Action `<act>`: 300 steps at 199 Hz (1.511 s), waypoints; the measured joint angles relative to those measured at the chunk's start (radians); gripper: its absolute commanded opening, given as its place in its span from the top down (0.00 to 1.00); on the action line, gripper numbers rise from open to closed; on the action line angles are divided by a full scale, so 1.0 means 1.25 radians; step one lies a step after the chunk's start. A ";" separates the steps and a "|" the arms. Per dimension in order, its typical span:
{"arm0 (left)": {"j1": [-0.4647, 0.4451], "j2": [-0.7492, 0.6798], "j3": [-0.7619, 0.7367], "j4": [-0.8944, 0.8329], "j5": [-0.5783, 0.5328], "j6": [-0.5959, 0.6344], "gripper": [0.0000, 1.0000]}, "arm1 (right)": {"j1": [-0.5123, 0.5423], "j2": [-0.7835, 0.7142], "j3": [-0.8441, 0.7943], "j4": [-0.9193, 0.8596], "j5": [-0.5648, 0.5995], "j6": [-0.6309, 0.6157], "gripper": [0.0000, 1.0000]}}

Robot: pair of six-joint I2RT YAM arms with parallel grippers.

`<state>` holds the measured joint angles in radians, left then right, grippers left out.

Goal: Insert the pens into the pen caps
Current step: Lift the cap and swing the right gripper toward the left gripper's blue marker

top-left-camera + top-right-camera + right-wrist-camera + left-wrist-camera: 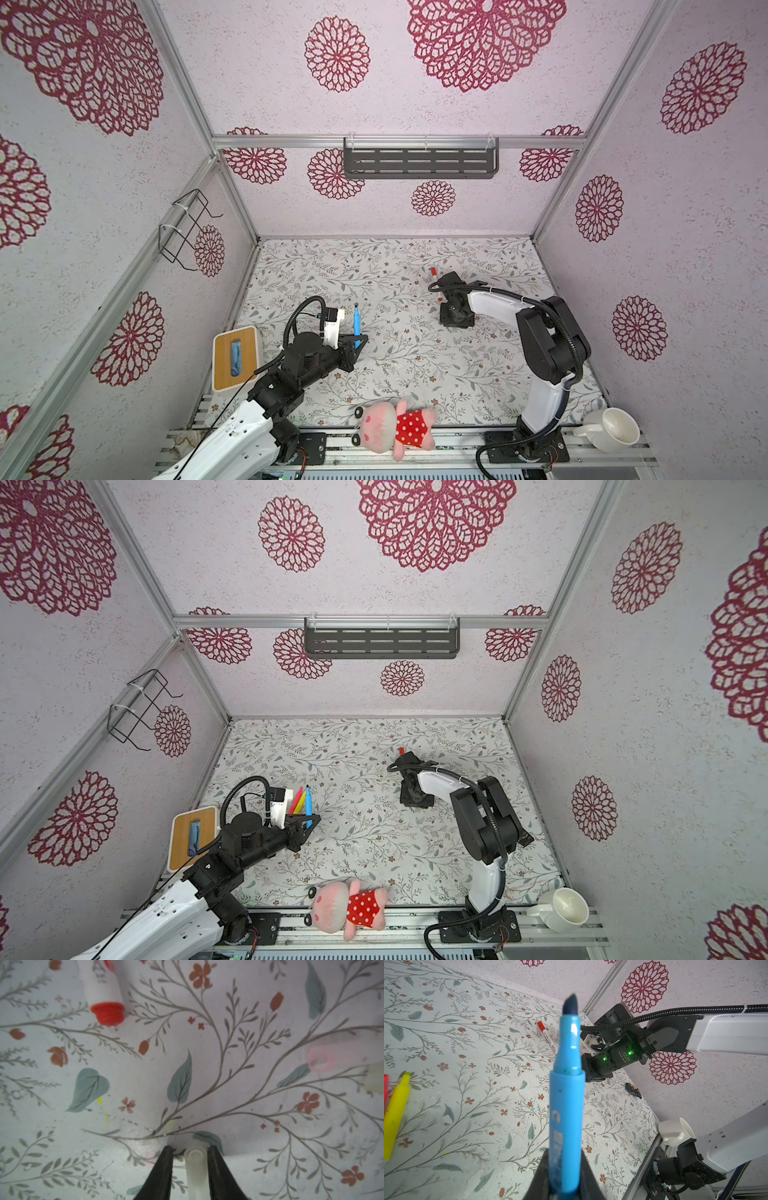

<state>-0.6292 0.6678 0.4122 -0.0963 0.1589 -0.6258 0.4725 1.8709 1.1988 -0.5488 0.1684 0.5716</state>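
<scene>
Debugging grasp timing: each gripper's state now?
Left gripper: closed on the blue plastic marker pen.
Right gripper: open around a translucent whitish plastic cap, not clamped.

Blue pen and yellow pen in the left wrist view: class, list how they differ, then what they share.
The blue pen is clamped in the left end effector; the yellow pen lies loose on the table. The blue pen has a dark tip; the yellow pen's tip is yellow. Both are uncapped.
</scene>
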 measured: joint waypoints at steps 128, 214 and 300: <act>0.000 0.004 0.000 0.000 0.007 -0.003 1.00 | 0.000 -0.023 -0.028 0.016 -0.009 0.001 0.91; 0.000 0.005 0.000 0.001 0.013 -0.014 1.00 | 0.012 -0.188 -0.027 -0.001 -0.054 -0.033 1.00; -0.054 0.056 -0.012 0.056 0.030 -0.027 1.00 | 0.016 -0.390 -0.005 0.008 -0.120 -0.060 1.00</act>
<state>-0.6964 0.7372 0.3977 -0.0257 0.1963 -0.6598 0.4927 1.3834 1.1931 -0.5388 0.0185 0.4965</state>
